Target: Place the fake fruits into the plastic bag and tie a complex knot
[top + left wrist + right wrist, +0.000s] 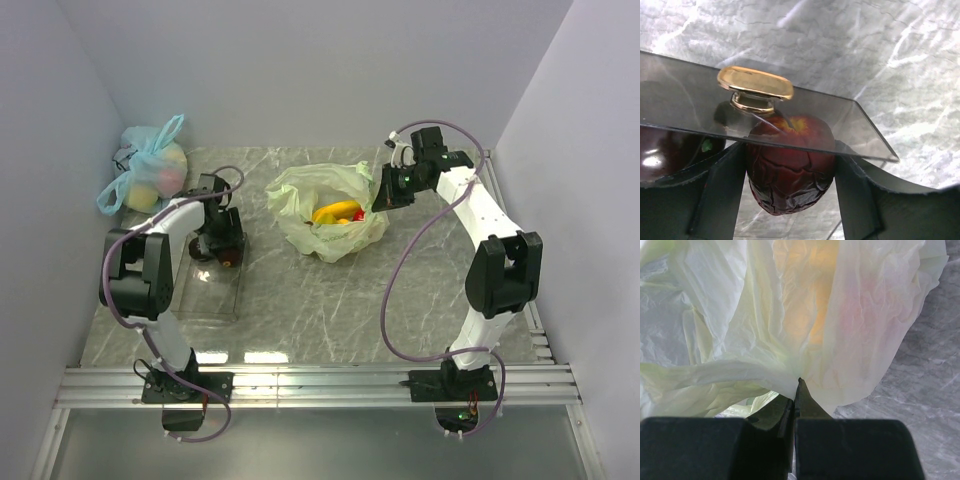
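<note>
A dark red, wrinkled fake fruit (790, 170) sits inside the clear tray (690, 100). My left gripper (790, 192) is shut on it, one finger pressed against each side. Beside it on the left lies another dark fruit (662, 155). From above, the left gripper (220, 250) is down at the tray's far end. The pale green plastic bag (300, 200) lies open mid-table, with a yellow banana bunch (330, 212) and a red fruit (352, 217) inside. My right gripper (385, 195) is shut on the bag's right edge. In the right wrist view the bag (790, 315) film is bunched at the pinched fingertips of that gripper (797, 387).
A light blue knotted bag (150, 170) holding pale fruits sits at the back left by the wall. The clear tray (212, 300) lies near the left arm and carries a gold knob (755, 82). White walls close in the marble table (330, 310) on three sides.
</note>
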`<action>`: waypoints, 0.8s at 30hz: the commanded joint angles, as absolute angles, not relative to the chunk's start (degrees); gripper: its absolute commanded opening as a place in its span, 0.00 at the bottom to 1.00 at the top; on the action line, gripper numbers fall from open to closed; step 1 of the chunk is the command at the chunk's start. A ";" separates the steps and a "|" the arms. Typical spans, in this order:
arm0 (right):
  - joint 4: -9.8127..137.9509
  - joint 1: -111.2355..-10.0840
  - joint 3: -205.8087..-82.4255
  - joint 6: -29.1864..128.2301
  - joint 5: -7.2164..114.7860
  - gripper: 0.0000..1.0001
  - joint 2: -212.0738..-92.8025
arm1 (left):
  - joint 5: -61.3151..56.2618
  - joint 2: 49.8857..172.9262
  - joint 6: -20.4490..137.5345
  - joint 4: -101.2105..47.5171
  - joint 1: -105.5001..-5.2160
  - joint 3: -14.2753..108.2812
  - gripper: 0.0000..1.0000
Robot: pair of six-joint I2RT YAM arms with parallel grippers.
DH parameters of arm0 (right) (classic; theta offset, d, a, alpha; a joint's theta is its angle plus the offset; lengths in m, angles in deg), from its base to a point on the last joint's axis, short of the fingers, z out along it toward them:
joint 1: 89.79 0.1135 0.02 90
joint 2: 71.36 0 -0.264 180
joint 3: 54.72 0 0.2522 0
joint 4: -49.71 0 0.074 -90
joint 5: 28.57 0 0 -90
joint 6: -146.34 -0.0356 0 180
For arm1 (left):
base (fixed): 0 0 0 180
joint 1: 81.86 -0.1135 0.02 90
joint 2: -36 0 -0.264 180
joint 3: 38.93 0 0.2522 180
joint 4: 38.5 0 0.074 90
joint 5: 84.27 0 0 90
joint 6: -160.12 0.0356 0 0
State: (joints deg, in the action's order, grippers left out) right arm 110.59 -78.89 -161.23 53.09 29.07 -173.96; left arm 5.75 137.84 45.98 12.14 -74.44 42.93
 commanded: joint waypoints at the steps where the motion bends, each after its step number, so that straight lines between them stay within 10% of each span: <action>1: 110.58 -78.89 -164.20 54.14 28.91 0.00 -174.28 | 3.46 134.80 48.32 13.75 -74.47 48.03 0.65; 11: 107.95 -78.71 -161.39 53.35 27.86 0.00 -173.31 | -5.77 129.07 54.03 13.50 -70.71 74.13 0.36; 24: 106.54 -78.36 -161.38 52.03 26.71 0.00 -174.72 | -23.80 142.69 61.94 4.17 -53.67 84.97 0.27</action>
